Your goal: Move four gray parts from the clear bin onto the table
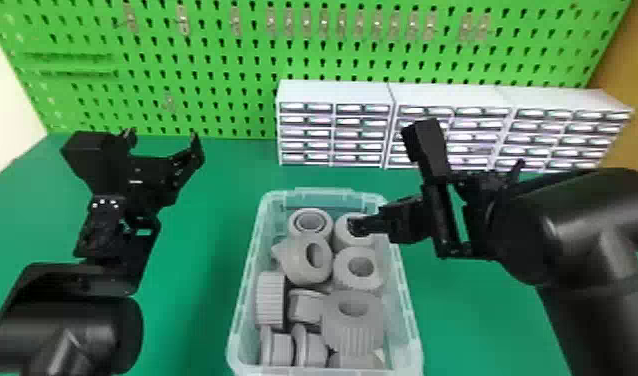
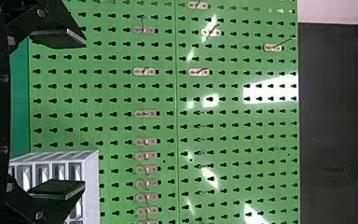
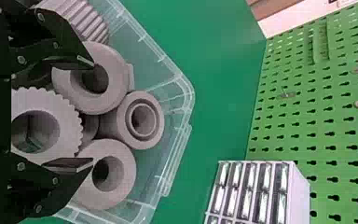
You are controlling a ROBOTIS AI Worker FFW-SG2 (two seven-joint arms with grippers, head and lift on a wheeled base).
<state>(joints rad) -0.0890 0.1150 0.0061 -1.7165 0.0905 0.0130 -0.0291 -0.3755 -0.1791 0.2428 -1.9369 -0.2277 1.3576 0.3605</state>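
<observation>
Four to grab, and our right hand (image 3: 91, 112) hangs wide open over the clear bin (image 1: 324, 193), gray parts (image 1: 354, 330) inside, so we'd better straddle one squarely before squeezing.

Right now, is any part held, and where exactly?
Nothing is held: the left gripper is open and empty, and the right gripper is open over the gray parts.

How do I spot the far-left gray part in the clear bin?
On the green table stands the clear bin. Near its far wall, the left round part sits beside another round part. It has a second ring inside its rim, while its neighbours have plain holes.
</observation>
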